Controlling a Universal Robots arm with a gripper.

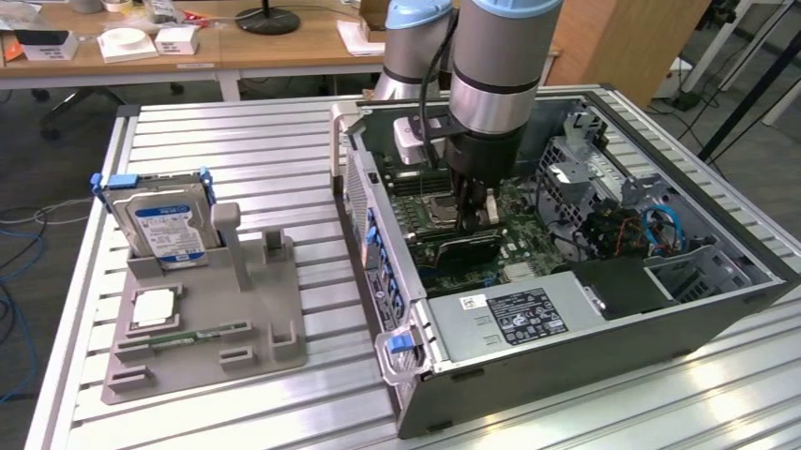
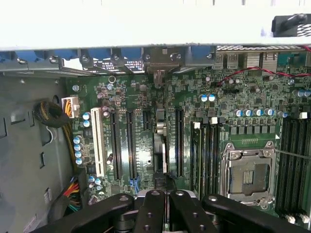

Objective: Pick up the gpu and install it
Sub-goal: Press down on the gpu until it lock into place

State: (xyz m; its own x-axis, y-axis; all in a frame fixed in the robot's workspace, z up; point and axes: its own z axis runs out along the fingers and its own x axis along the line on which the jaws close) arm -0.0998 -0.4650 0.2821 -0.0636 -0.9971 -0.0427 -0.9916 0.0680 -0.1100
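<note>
Gripper (image 2: 163,204) is clenched above the gpu (image 2: 163,145), a thin dark card standing edge-on over the green motherboard (image 2: 233,97), long axis along the black slots, center frame inside the metal case (image 1: 701,291).

Hard drive (image 1: 165,225) upright in grey holder (image 1: 206,319)

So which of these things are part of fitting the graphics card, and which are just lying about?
Part of the job: graphics card, end effector shut above it, open computer case, motherboard.
Lying about: hard drive, memory stick, processor chip, grey holder.
</note>
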